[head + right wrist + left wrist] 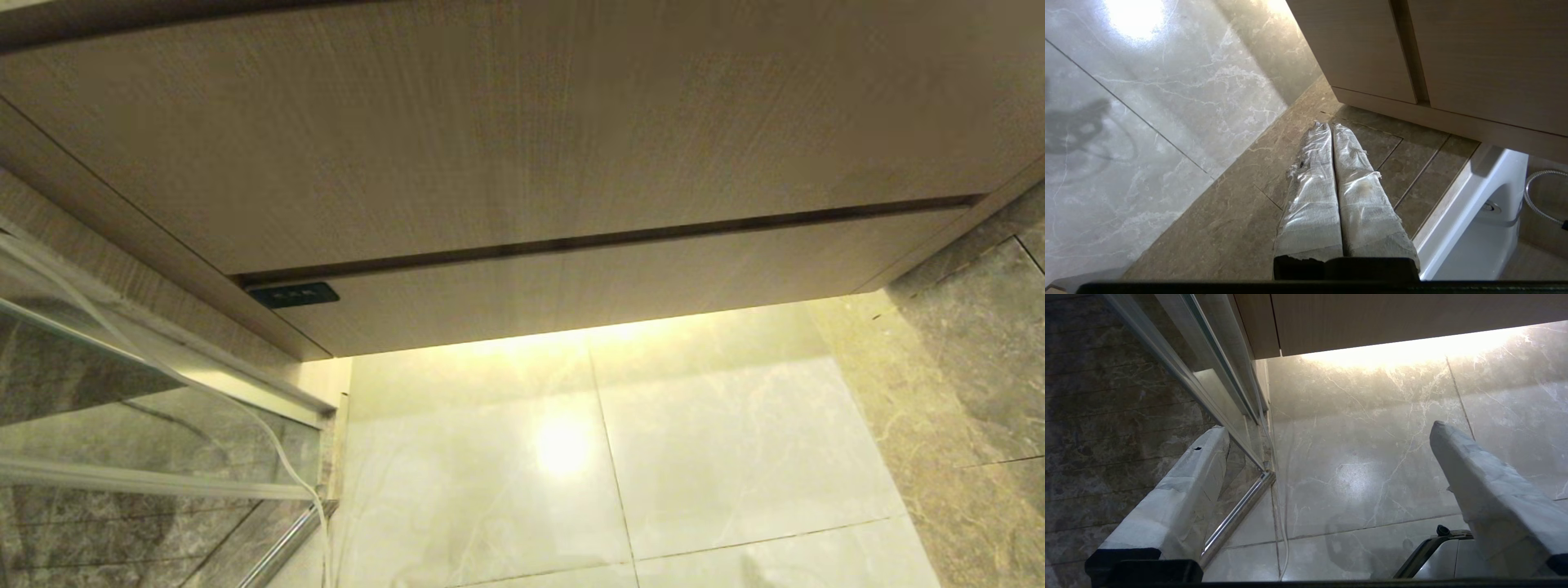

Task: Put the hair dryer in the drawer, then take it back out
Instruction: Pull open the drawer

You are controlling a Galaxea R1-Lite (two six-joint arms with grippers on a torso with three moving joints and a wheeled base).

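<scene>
Jaws of the right gripper [1329, 126] are pressed together on nothing, above brown floor tile near the cabinet; the left gripper [1327, 433] hangs wide open and empty over pale marble floor [694, 457]. The wide, shallow, light wood-grain drawer [620, 282] sits closed. No hair dryer shows anywhere, so progress cannot be judged.

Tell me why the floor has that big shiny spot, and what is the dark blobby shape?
Head view: a light under the drawer glows yellow on the floor tiles, with a round glare spot below it. Right wrist view: the same kind of glare sits in one corner, and a dark shadow lies on the pale tile beyond the right gripper. Left wrist view: a bright washed-out band under the cabinet, beyond the left gripper.
</scene>
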